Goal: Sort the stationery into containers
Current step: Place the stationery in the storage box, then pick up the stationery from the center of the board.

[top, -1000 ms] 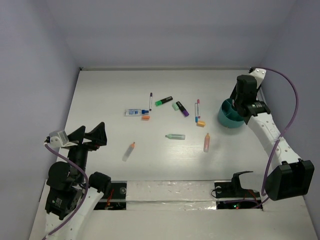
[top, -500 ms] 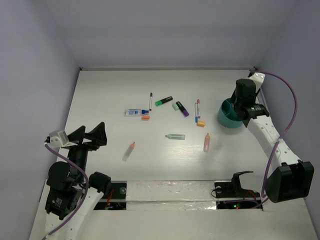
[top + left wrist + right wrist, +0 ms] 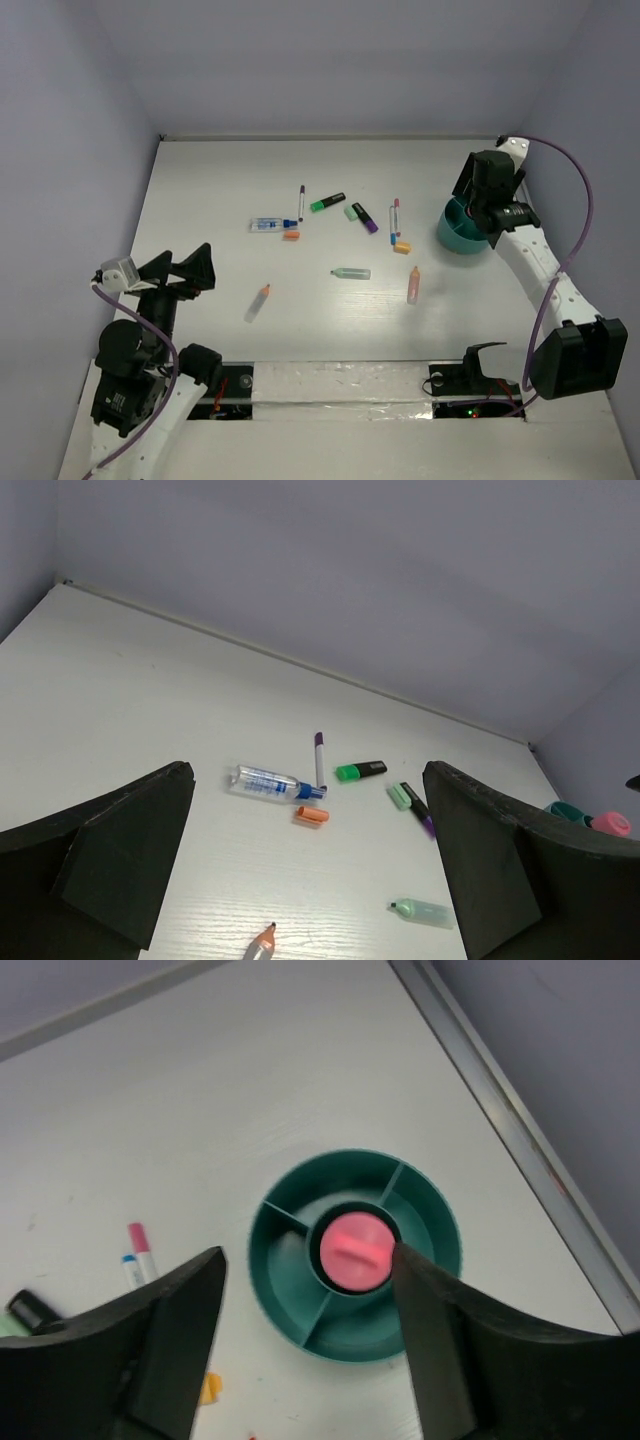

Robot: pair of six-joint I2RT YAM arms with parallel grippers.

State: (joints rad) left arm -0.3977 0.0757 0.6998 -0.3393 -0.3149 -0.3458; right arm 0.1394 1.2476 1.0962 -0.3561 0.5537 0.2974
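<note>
Hovers, right gripper point(image 3: 305, 1290) jaws spread, over teal tub point(image 3: 440, 1210) at table's point(image 3: 220, 180) right edge, pink-capped tube point(image 3: 354, 1250) upright inside; holds left gripper point(image 3: 308, 780) jaws spread.

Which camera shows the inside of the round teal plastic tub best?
Right wrist: straight down into the round teal plastic tub, dividers and round pink cap visible. Top external: the right arm hides part. Left wrist: only a sliver at the frame edge.

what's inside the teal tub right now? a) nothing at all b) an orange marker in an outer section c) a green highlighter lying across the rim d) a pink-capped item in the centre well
d: the right wrist view shows a pink cap in the round centre well of the teal tub.
</note>
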